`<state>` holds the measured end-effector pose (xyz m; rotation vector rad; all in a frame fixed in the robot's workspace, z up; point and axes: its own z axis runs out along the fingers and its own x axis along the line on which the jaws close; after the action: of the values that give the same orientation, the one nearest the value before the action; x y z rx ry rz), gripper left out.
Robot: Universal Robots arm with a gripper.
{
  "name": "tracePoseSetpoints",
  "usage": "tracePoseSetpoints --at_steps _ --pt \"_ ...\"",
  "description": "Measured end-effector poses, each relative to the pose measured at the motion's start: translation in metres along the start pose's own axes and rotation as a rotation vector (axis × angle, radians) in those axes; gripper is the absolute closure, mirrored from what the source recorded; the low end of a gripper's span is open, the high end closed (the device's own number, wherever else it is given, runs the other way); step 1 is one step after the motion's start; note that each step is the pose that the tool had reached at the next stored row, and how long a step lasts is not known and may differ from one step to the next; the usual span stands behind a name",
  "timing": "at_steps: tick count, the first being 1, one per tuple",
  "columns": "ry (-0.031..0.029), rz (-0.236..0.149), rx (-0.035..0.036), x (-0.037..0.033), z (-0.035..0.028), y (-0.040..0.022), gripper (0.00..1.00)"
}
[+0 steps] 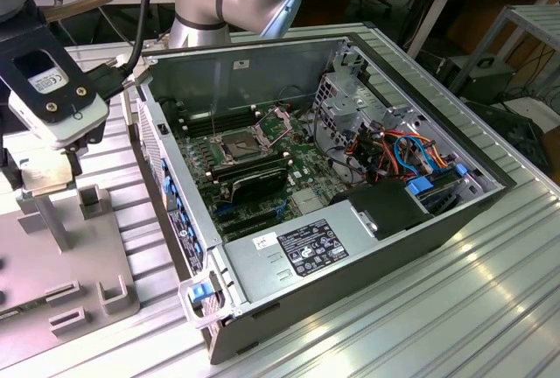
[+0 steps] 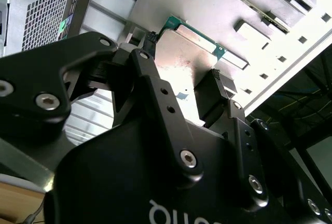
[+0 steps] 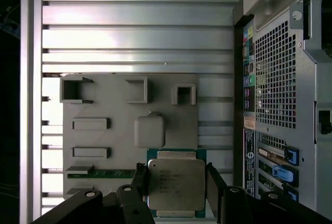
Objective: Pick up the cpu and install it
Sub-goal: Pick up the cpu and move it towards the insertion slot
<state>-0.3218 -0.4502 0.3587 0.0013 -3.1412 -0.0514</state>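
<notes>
The cpu (image 3: 175, 183) is a square silvery chip on a green board, lying at one edge of a grey fixture plate (image 3: 116, 112). My gripper (image 3: 175, 168) straddles it, and the two black fingers press against its opposite sides. In the second wrist view the cpu (image 2: 179, 60) spans the gap between the fingertips of the gripper (image 2: 182, 54). The exterior view puts the gripper (image 1: 51, 213) over the fixture plate (image 1: 61, 269) at the exterior view's left, outside the computer. The open socket (image 1: 238, 143) sits on the motherboard. I cannot tell whether the cpu is off the plate.
The open computer case (image 1: 350, 247) lies on a ribbed aluminium table (image 1: 455, 308), its side wall (image 1: 166, 177) close to the gripper. A long black card (image 1: 254, 181) lies beside the socket. Cables (image 1: 394, 146) fill the case's far end. Small holders (image 1: 114, 290) stand on the plate.
</notes>
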Motion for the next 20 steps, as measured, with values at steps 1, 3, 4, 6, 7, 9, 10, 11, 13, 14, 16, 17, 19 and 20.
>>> tracePoseSetpoints --at_steps 1,3,4,6,7,9,10,11,13,14,16,17,19,20 --pt "0.0000 0.000 0.0000 -0.0006 0.0000 0.0000 0.45" --pt "-0.0001 0.000 0.0000 -0.0020 0.0000 0.0000 0.45" --pt "0.0000 0.000 0.0000 -0.0025 0.0000 0.0000 0.45" --pt "-0.0001 0.000 0.0000 -0.0035 0.0000 0.0000 0.45" --pt "-0.0001 0.000 0.0000 -0.0040 0.0001 0.0000 0.45" --pt "-0.0001 0.000 0.0000 -0.0050 0.0001 0.0000 0.45" --pt "-0.0001 0.000 0.0000 -0.0056 0.0001 0.0000 0.45" --pt "0.0000 0.000 0.0000 -0.0061 0.0000 0.0000 0.45" --pt "0.0000 0.000 0.0000 -0.0073 0.0000 0.0000 0.45" --pt "-0.0001 0.000 0.0000 -0.0078 0.0001 0.0000 0.45" --pt "0.0000 0.000 0.0000 -0.0090 0.0000 0.0000 0.45" --pt "-0.0001 0.000 0.0000 -0.0095 0.0001 0.0000 0.45" --pt "-0.0001 0.000 0.0000 -0.0106 0.0001 0.0000 0.45" --pt "0.0000 0.000 0.0000 -0.0111 0.0001 0.0000 0.45"
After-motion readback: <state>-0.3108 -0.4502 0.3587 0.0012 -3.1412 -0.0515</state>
